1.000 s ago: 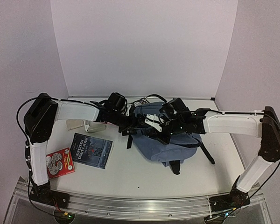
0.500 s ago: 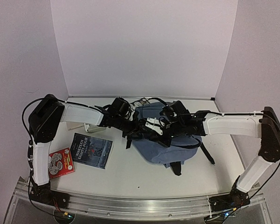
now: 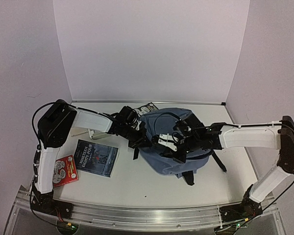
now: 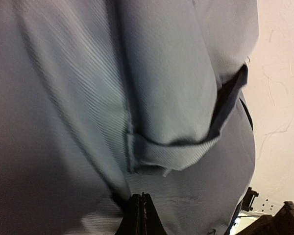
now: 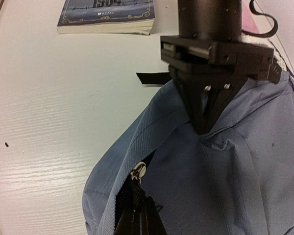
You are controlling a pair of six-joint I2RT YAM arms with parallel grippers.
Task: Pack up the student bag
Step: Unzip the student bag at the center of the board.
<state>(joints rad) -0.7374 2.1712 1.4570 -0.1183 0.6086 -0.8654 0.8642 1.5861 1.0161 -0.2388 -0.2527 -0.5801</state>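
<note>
The student bag (image 3: 179, 149), blue-grey with black straps, lies mid-table. My left gripper (image 3: 139, 139) is at its left edge. Its jaws (image 4: 142, 208) are shut, pinching a fold of the bag's fabric (image 4: 176, 152), which fills the left wrist view. The right wrist view shows that same left gripper (image 5: 204, 128) biting the cloth from above. My right gripper (image 3: 165, 142) reaches over the bag's top. Its jaws (image 5: 137, 205) are shut on the black zipper pull below the silver slider (image 5: 139, 171), where the zipper gapes a little.
A dark book (image 3: 97, 157) lies left of the bag, seen also as the book (image 5: 108, 13) in the right wrist view. A red booklet (image 3: 63, 170) sits at the near left. White objects (image 3: 85, 131) lie behind the left arm. A patterned item (image 3: 148, 106) lies behind the bag.
My left gripper has closed on the bag's fabric after moving down to it. The right arm has come nearer with the zipper pull.
</note>
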